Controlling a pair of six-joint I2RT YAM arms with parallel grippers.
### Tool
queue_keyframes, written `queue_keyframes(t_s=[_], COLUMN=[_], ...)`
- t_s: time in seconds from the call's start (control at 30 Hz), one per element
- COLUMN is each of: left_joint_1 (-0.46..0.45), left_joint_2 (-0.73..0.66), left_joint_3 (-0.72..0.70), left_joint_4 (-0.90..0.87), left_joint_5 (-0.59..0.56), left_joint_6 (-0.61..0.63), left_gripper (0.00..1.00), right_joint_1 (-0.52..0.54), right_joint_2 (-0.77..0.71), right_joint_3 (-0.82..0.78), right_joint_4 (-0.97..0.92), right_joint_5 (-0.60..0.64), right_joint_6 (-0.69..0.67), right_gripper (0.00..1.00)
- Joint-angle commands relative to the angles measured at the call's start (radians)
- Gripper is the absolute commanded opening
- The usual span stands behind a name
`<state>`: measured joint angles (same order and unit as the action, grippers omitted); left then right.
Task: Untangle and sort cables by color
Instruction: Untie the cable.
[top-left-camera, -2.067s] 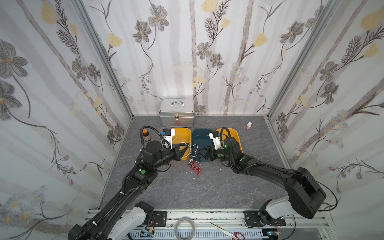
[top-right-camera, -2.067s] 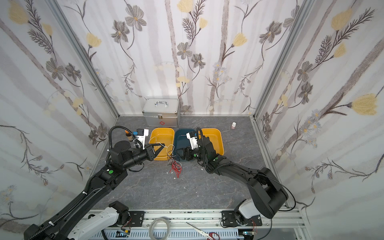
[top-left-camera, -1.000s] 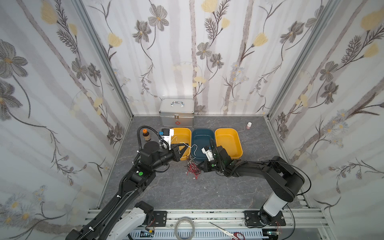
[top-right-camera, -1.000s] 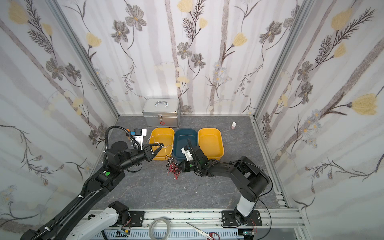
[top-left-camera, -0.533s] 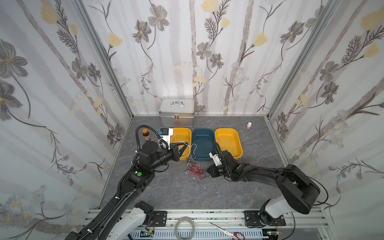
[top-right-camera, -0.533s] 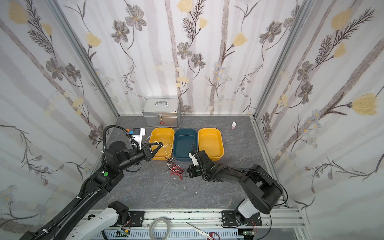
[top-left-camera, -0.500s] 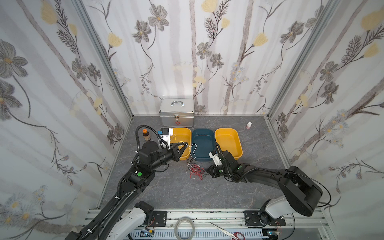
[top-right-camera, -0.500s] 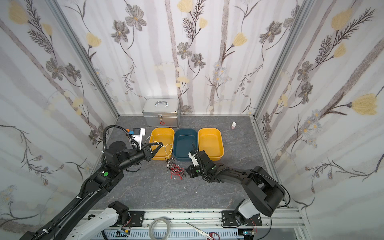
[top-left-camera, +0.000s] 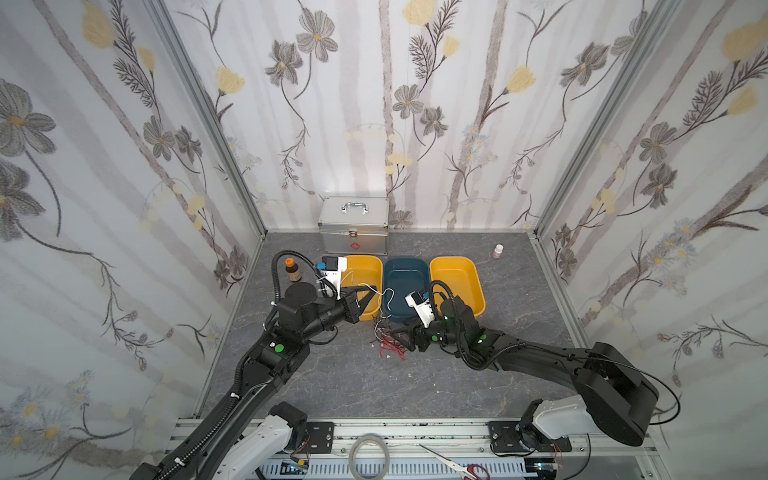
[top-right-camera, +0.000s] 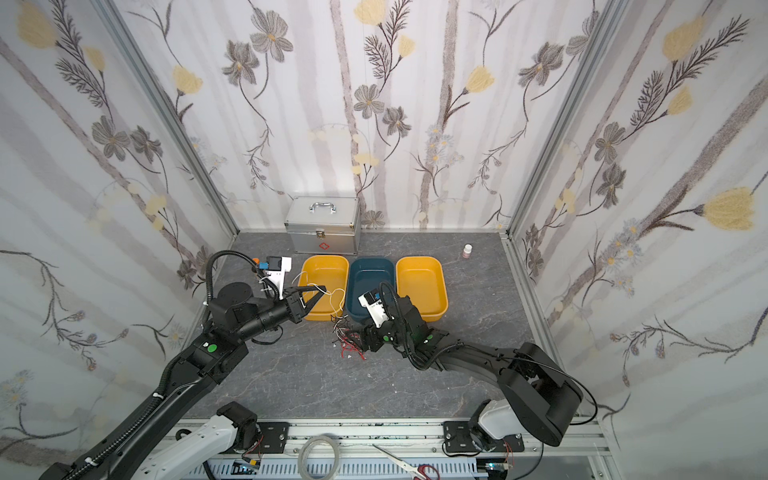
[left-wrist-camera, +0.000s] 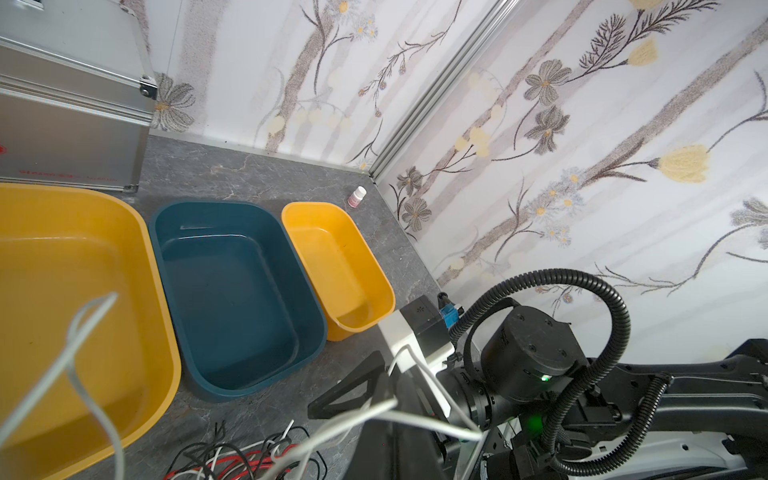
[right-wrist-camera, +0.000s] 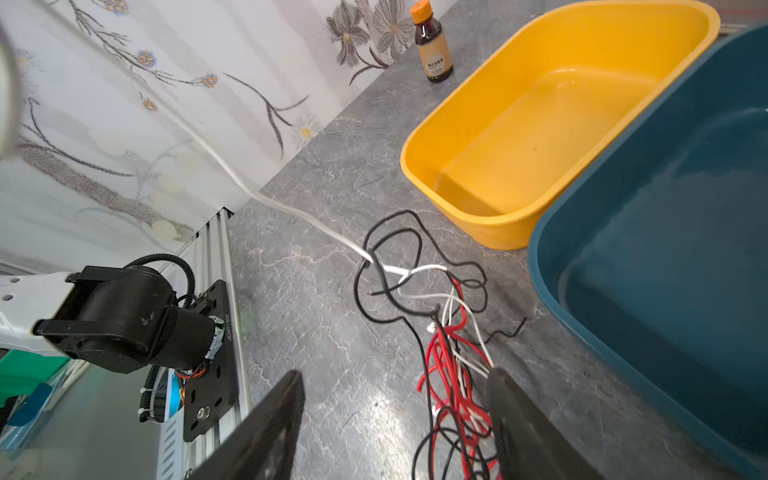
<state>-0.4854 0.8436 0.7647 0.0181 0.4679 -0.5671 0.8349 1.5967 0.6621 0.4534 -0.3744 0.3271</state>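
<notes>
White wire is what is being worked: the left tool (top-right-camera: 319, 291) is seen pinched fully shut on a white cable (right-wrist-camera: 357, 248), held up near the left yellow bin (top-right-camera: 325, 257), and from there the strand is stretched down to the tangle of cables (right-wrist-camera: 449, 365) lying on the grey surface (top-right-camera: 332, 382) just before the blue bin (top-right-camera: 372, 261). Red, black and white strands are knotted there, and where the held cable enters the heap it appears to be threaded through a black loop (right-wrist-camera: 384, 226). The right tool (right-wrist-camera: 395, 376) is set low over the near end of the heap, jaws spread wide and nothing gripped; one finger (right-wrist-camera: 515, 419) is seen right against the red strands (right-wrist-camera: 440, 353), though whether they are touched cannot be told. No cable is seen in either of those bins or in the right yellow bin (top-right-camera: 419, 258), so the sorting is judged barely begun, and the step in hand is taken to be the freeing of this one white strand. For the next move, the heap would need to be pinned or gripped by the right tool, close to the black loop, so that the white cable can be pulled clear without the whole bundle being dragged along.
</notes>
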Motion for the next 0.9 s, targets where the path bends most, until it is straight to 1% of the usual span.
queue_keyframes(t_s=[0.0,0.1,0.27,0.33,0.37,0.6,0.67,0.7,0.77,0.8,0.83,0.87], left_joint_1=[0.001,0.001,0.000,0.000,0.001,0.000,0.001,0.001,0.000,0.001,0.000,0.001], left_joint_2=[0.002,-0.005,-0.017,-0.015,-0.013,-0.020,-0.024,-0.024,-0.023,-0.023,-0.024,-0.022], left_joint_3=[0.005,0.004,-0.006,-0.007,-0.009,-0.024,-0.025,-0.025,-0.026,-0.027,-0.030,-0.030], left_joint_4=[0.054,0.054,0.052,0.046,0.042,0.019,0.006,0.002,0.004,0.005,0.009,0.012], left_joint_5=[0.028,0.029,0.025,0.024,0.022,-0.001,-0.008,-0.010,-0.011,-0.009,-0.009,-0.009], left_joint_6=[-0.028,-0.036,-0.040,-0.036,-0.034,-0.020,-0.012,-0.010,-0.011,-0.012,-0.013,-0.013], left_gripper=[0.00,0.00,0.00,0.00,0.00,0.00,0.00,0.00,0.00,0.00,0.00,0.00], right_joint_1=[-0.012,-0.013,-0.014,-0.016,-0.016,-0.020,-0.025,-0.027,-0.028,-0.028,-0.028,-0.028], right_joint_2=[0.075,0.143,0.198,0.197,0.193,0.148,0.135,0.129,0.120,0.115,0.115,0.114], right_joint_3=[0.057,0.114,0.120,0.117,0.114,0.076,0.054,0.048,0.047,0.044,0.042,0.038], right_joint_4=[0.133,0.154,0.196,0.193,0.191,0.160,0.152,0.152,0.142,0.137,0.137,0.136], right_joint_5=[-0.039,-0.063,-0.074,-0.068,-0.063,-0.050,-0.051,-0.060,-0.076,-0.081,-0.084,-0.085], right_joint_6=[-0.040,-0.027,0.019,0.025,0.026,0.033,0.045,0.046,0.044,0.041,0.039,0.035], right_gripper=[0.67,0.62,0.40,0.27,0.24,0.12,0.11,0.13,0.23,0.30,0.34,0.36])
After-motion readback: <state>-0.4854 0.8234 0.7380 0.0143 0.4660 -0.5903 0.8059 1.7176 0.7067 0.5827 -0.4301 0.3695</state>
